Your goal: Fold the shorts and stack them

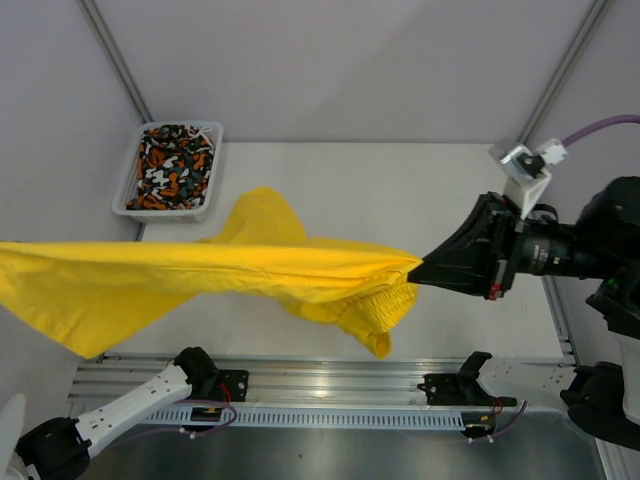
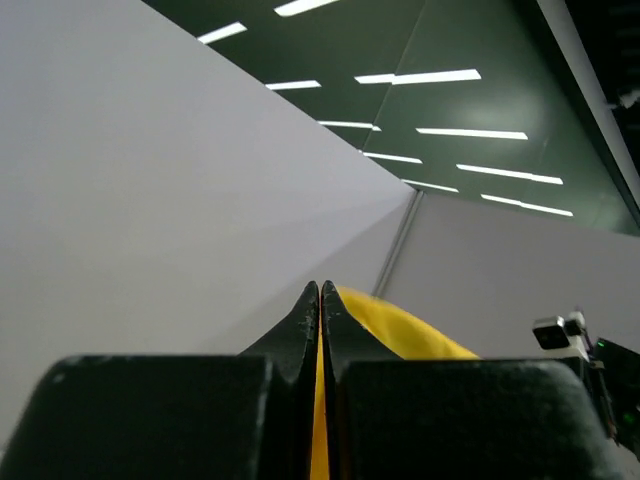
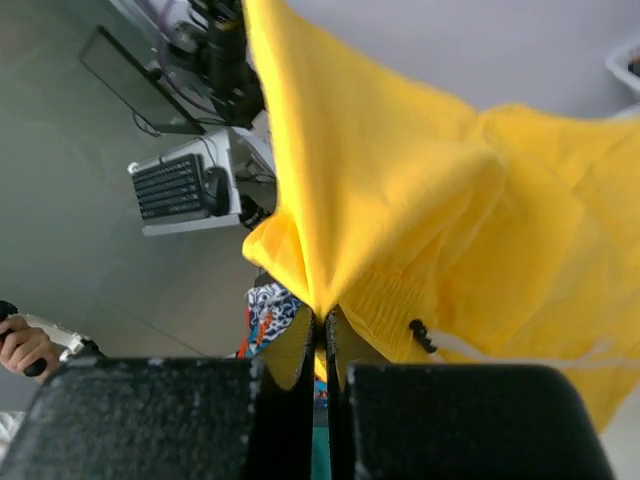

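Holding the yellow shorts up in the air, I had them pulled long between my two tools. My right tool was over the right side of the desk. Its two fingers were squeezed tight on the wrinkly, stretchy waist end of the shorts. That tool's own camera showed the fingers pressed together with yellow cloth pinched in the crack, and a pale drawstring hung just beside it. My left tool was out of the top camera's sight. Its own camera showed its fingers shut together too, with a thin strip of yellow cloth between them. The shorts ran like a big yellow sheet from the left edge of the top picture across to my right tool. Some cloth sagged down in the middle and by the waist. I could not tell if it touched the desk. The patterned shorts lay bunched up in the white basket at the far left corner of the desk, well apart from my right tool.
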